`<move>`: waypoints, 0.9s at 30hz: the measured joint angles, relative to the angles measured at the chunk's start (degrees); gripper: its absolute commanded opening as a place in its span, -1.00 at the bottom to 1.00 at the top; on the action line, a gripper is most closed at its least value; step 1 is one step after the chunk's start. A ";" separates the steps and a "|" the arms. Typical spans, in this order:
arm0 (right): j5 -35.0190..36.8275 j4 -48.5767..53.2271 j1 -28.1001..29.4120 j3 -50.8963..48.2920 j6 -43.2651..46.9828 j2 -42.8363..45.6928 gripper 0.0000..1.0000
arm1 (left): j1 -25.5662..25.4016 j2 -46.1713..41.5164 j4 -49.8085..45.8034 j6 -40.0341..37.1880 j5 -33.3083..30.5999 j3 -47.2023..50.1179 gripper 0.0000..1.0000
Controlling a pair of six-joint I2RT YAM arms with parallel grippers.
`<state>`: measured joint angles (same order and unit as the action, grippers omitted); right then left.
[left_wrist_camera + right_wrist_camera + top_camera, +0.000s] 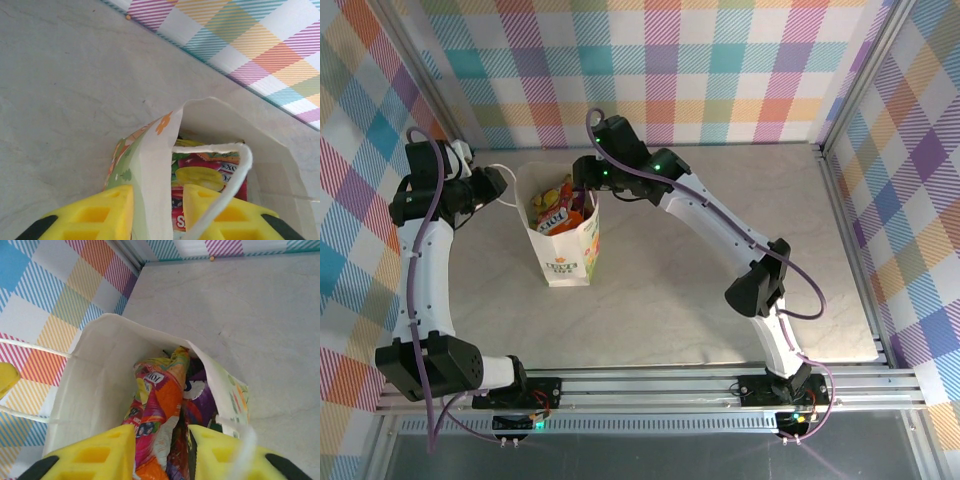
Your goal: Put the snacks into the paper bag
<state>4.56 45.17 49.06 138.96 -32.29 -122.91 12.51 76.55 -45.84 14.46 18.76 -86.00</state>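
Note:
The white paper bag [565, 255] stands upright at the left of the table, its mouth open and several bright snacks [558, 207] packed inside. My left gripper [498, 190] is at the bag's left rim. In the left wrist view this gripper [157, 210] is open, straddling the printed bag wall [155, 165], with the cord handle [240, 175] looped over one finger. My right gripper [582, 183] hangs over the mouth from the back right. In its own view it [161, 450] is open above an orange-pink packet [160, 390] and a purple packet [202, 405].
The grey table [720, 280] stretches bare to the right of the bag. Checked walls [720, 70] close the back and both sides. A metal rail [650, 385] with both arm bases runs along the near edge.

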 measured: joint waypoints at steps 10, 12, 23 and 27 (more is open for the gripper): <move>-0.79 -0.04 -0.31 0.98 3.32 -0.44 -0.86 | 0.00 0.92 1.77 -0.17 4.02 -1.27 -1.00; -0.96 -0.04 -0.31 0.98 4.00 -0.44 -0.89 | 0.00 0.94 2.10 0.04 5.01 -1.27 -1.00; -0.92 0.55 -0.98 0.98 6.91 -0.35 -0.95 | -6.16 2.05 2.36 1.38 7.13 -4.55 -1.00; -0.90 1.70 -2.08 0.00 7.52 0.79 -0.95 | -9.20 2.71 2.34 1.77 5.88 -5.99 -1.00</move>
<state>3.66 46.87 46.98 138.96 -24.77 -122.13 3.31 79.26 -43.51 16.23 24.64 -91.98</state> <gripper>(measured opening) 0.075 0.050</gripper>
